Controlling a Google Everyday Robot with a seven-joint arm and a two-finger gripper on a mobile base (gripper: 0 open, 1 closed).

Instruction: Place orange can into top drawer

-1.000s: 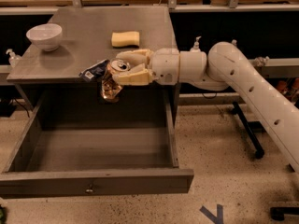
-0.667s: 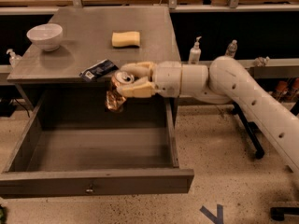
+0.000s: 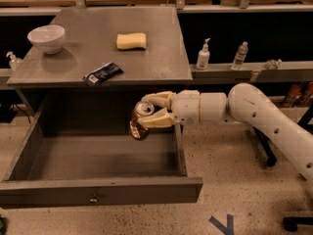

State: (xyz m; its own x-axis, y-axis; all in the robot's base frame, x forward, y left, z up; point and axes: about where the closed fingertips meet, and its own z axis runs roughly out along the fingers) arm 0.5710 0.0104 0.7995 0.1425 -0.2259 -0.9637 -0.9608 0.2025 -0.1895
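Gripper (image 3: 147, 113) clasped the orange can (image 3: 138, 129), tilted base-down, above the right rear of the open top drawer (image 3: 98, 191).

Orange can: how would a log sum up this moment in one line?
hand: shut on orange can, over right rear of top drawer | can: tilted, not yet released | drawer: open

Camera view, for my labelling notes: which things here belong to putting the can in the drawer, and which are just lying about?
In the job: orange can, held in the gripper, over the open top drawer.
Lying about: white bowl, yellow sponge, dark packet on the table; pump bottle, clear bottle on the ledge.
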